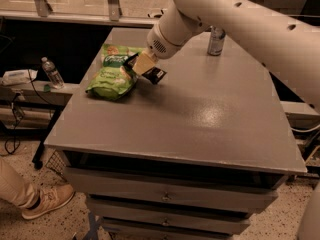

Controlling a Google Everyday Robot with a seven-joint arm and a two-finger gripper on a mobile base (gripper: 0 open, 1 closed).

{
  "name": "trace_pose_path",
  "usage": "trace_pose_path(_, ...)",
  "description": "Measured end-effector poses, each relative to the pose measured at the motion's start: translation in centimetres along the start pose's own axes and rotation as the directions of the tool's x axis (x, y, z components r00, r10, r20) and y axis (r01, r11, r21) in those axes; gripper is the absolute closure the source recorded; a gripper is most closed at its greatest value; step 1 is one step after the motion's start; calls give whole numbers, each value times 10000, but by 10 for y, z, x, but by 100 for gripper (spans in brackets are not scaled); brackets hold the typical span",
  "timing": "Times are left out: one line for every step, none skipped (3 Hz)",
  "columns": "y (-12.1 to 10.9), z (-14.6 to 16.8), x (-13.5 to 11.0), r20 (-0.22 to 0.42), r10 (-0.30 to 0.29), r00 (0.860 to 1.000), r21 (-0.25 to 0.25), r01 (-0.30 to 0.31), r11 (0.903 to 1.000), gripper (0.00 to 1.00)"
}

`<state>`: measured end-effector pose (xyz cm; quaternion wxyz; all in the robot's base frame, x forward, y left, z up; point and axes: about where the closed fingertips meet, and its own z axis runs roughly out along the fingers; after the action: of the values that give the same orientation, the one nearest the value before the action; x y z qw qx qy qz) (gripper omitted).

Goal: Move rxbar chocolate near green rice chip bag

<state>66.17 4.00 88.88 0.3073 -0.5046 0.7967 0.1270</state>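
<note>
The green rice chip bag (pixel 113 73) lies on the left part of the grey table (pixel 200 119). My gripper (pixel 142 65) hangs from the white arm just right of the bag's right edge, low over the table. It is opening at the rxbar chocolate (pixel 156 75), a small black bar that sticks out tilted to the right of the fingers, at or just above the tabletop. The bar is close beside the bag, and the fingers hide part of it.
A silver can (pixel 216 40) stands at the back right of the table. A water bottle (pixel 51 73) stands on a lower shelf to the left. A person's shoe (pixel 47 201) is on the floor at front left. Drawers lie under the table's front edge.
</note>
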Motion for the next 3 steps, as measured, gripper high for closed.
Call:
trace_pose_path(1,2,0,-13,-16,10000,-31,16,10000,35)
trace_pose_path(2,3,0,-26,-29,10000,-59,29,10000,12)
trace_pose_path(3,5,-1,-38,-41,10000,-85,41,10000,0)
